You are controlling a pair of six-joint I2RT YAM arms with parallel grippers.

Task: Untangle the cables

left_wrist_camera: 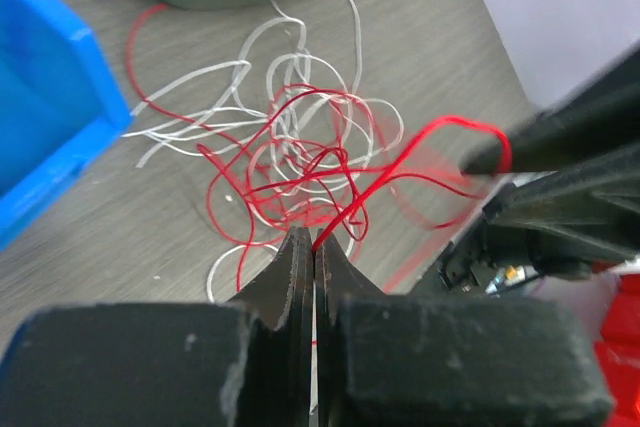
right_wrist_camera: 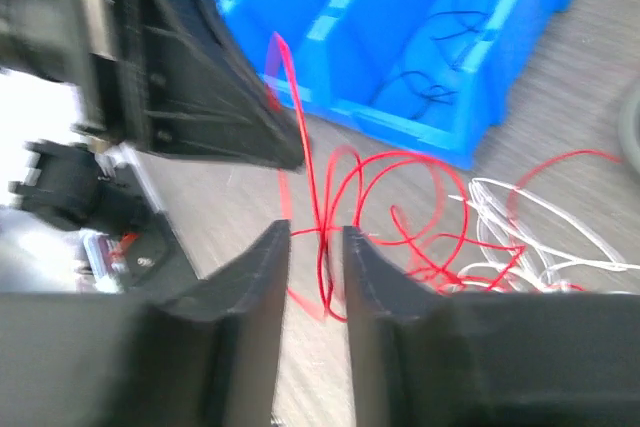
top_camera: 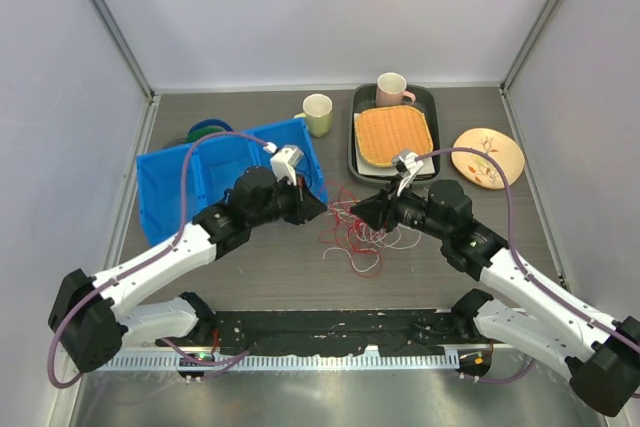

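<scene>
Left gripper (left_wrist_camera: 314, 247), jaws tight on a red cable (left_wrist_camera: 385, 174), over tangled red and white cables (left_wrist_camera: 295, 137).

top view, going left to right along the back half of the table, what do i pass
blue bin → pale mug → dark tray → floral plate

Robotics lab test booth: plain white walls (top_camera: 320, 7), gray table (top_camera: 250, 267) w/ metal rail (top_camera: 300, 359) at near edge, two robot arms (top_camera: 160, 262) bolted there.
</scene>
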